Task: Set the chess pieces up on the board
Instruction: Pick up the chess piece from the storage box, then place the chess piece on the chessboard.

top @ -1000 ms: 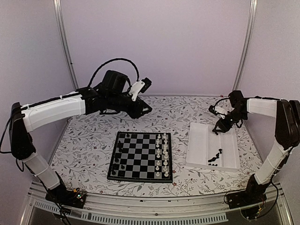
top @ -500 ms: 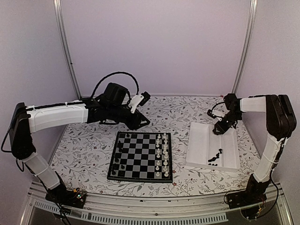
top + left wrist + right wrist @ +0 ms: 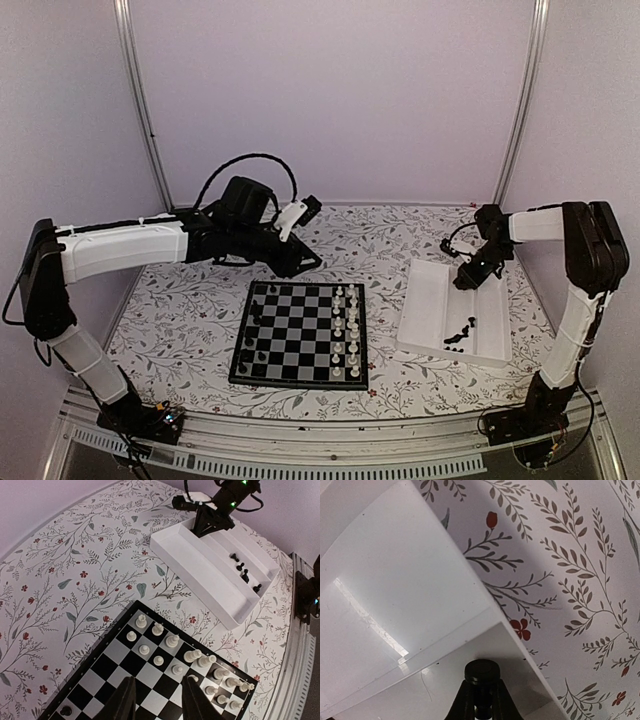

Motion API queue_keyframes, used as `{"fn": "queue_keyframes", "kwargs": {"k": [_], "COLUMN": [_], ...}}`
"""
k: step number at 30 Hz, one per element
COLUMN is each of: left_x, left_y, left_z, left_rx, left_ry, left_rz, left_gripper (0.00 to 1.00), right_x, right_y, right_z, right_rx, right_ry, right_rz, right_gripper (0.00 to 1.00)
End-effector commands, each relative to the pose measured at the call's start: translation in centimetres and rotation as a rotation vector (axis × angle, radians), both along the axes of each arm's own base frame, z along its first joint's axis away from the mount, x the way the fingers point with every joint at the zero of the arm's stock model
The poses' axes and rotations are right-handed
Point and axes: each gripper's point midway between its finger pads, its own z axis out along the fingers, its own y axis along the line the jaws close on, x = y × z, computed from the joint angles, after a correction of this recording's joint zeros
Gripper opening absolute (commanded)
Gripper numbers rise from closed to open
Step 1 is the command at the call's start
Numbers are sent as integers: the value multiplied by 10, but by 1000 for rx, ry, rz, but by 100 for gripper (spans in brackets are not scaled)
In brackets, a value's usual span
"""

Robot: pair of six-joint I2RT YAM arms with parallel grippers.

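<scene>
The board [image 3: 300, 381] lies in the middle of the table, with white pieces [image 3: 345, 330] along its right side and a few black chess pieces [image 3: 256, 340] on its left. More black chess pieces [image 3: 461, 335] lie loose in the white tray [image 3: 430, 300]. My right gripper [image 3: 465, 280] is down in the tray's far end. In the right wrist view the right gripper [image 3: 482, 702] is shut on a black piece [image 3: 482, 671] with a round top. My left gripper [image 3: 159, 700] hovers open over the board [image 3: 115, 675], nothing between its fingers.
The tray [image 3: 210, 575] has stepped compartments and raised walls, and it sits right of the board on the floral tablecloth [image 3: 190, 300]. The left arm's cable loops above its wrist. Enclosure posts stand at the back left and back right.
My right gripper has dropped into the tray's far end and closed on a black piece. My left arm has sunk slightly.
</scene>
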Motion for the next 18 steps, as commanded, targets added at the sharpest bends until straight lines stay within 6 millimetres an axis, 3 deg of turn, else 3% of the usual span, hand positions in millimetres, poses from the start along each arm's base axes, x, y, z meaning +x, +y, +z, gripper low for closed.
{"fn": "queue_keyframes", "kwargs": {"k": [1, 4, 6, 9, 16, 18], "left_x": [-1, -6, -11, -23, -30, -37], "left_y": [-8, -15, -22, -41, -75, -91], "left_z": [2, 0, 0, 11, 14, 13], "left_rx": [-36, -73, -130, -263, -468, -505], "left_ry": [26, 60, 103, 177, 334, 362], "left_rz": [-18, -33, -34, -57, -24, -51], "left_gripper": [34, 35, 35, 35, 39, 46], "right_x": [-27, -37, -41, -55, -102, -115], "right_y": [-1, 5, 13, 32, 108, 124], "right_z": [-5, 14, 37, 61, 110, 128], "right_rx": [-11, 32, 80, 162, 314, 368], "right_ry": [46, 32, -5, -33, -90, -100], "right_rz": [15, 34, 47, 101, 384, 454], "right_gripper": [7, 6, 6, 6, 6, 6]}}
